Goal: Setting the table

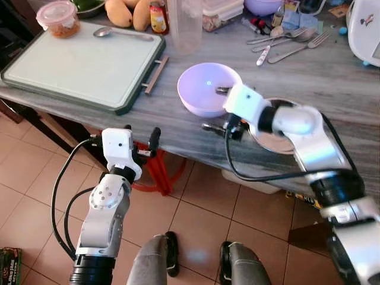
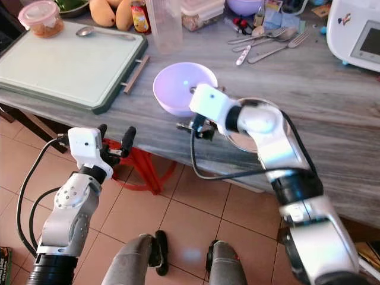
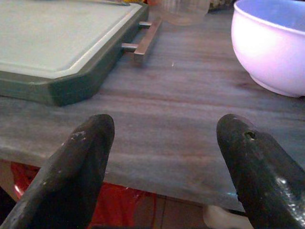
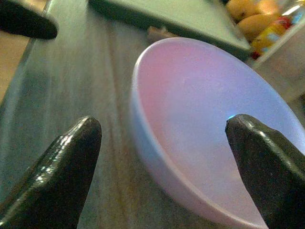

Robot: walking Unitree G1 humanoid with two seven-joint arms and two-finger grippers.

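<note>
One lavender bowl (image 1: 208, 88) sits near the front edge of the grey wood-grain table (image 1: 332, 77), glossy, nothing in it. Right gripper (image 4: 164, 162) spread wide across the bowl's rim, one finger outside the wall, one over the inside. Beside the bowl, under the right arm, a metal dish (image 1: 276, 139), contents hidden. Back left: lidded tub (image 1: 58, 18) with orange food, spoon (image 1: 122, 32) on a pale green tray (image 1: 77, 65), mangoes (image 1: 127, 12), clear pitcher (image 1: 185, 27). Loose forks and spoons (image 1: 288, 41) at back right. Left gripper (image 3: 164, 167) wide open, just off the table edge over terracotta floor tiles (image 1: 202, 214).
</note>
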